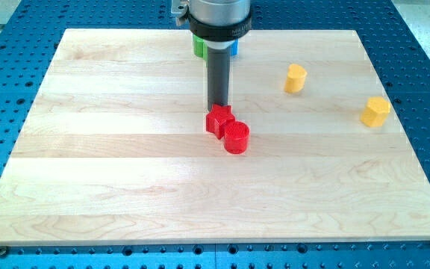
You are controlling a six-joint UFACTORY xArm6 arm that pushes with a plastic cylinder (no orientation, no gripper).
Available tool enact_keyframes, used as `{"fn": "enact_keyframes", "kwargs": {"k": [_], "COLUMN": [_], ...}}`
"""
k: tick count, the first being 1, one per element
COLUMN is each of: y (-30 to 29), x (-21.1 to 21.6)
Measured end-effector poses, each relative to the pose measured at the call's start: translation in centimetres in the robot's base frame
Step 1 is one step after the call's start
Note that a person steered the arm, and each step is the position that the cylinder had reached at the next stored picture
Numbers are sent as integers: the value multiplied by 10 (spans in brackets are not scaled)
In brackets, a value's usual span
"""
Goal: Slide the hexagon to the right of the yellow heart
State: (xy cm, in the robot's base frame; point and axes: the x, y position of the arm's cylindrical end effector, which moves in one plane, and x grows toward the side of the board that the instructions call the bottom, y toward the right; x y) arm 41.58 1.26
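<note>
My tip [217,107] stands just above the view's centre, against the top side of a red block with an angular outline [218,120]. A round red block [237,138] touches that block at its lower right. A yellow block, which looks like the heart [295,78], lies to the upper right of my tip. A second yellow block, which looks like a hexagon [375,111], lies near the board's right edge, to the lower right of the first.
A green block [198,48] and a blue block [234,49] sit near the board's top edge, mostly hidden behind the arm's body [216,19]. The wooden board [110,187] lies on a blue perforated table.
</note>
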Motion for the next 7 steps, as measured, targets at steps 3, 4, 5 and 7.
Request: {"fn": "enact_keyframes", "kwargs": {"k": [3, 4, 5, 7], "y": [199, 277, 218, 231], "x": [84, 60, -2, -1]}}
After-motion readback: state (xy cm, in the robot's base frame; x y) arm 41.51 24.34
